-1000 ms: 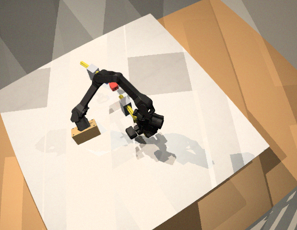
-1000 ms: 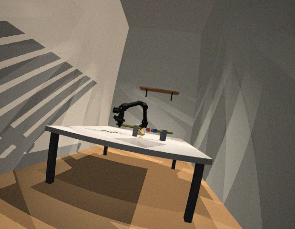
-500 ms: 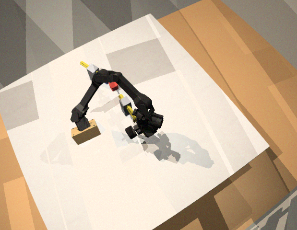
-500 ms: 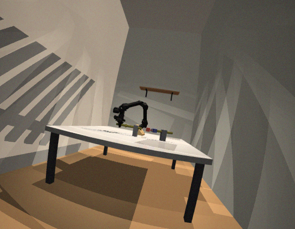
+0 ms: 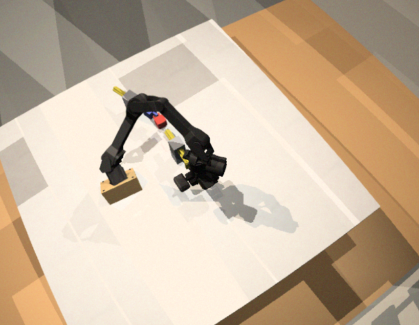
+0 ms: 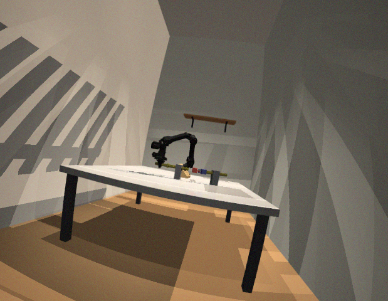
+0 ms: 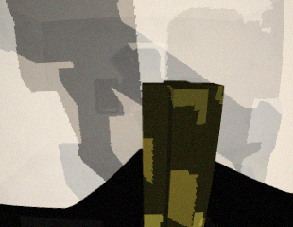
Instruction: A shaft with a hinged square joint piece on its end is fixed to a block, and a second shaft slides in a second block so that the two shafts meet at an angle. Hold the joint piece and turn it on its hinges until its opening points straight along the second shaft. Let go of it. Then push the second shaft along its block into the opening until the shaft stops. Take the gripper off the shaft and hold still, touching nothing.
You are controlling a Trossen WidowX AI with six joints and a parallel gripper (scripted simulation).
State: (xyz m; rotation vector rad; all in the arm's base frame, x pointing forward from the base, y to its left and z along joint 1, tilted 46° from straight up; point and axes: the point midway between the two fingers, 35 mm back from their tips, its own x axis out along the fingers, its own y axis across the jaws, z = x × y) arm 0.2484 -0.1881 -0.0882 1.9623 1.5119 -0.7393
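Should the red joint piece (image 5: 160, 120) (image 6: 194, 170), in front of the near end of shaft 2 (image 5: 169, 134) (image 6: 168, 165) with a gap between, be slightly off line, the shaft may catch its rim and swing it on its hinges. The pincer (image 5: 192, 171) (image 6: 159, 165) is mostly closed, clamped on the shaft's outer part.

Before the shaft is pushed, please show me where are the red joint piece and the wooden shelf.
Red joint piece (image 5: 160, 120) (image 6: 194, 170): top view, upper face; exterior view, side face.
Wooden shelf (image 6: 209, 118): exterior view, middle of the board.
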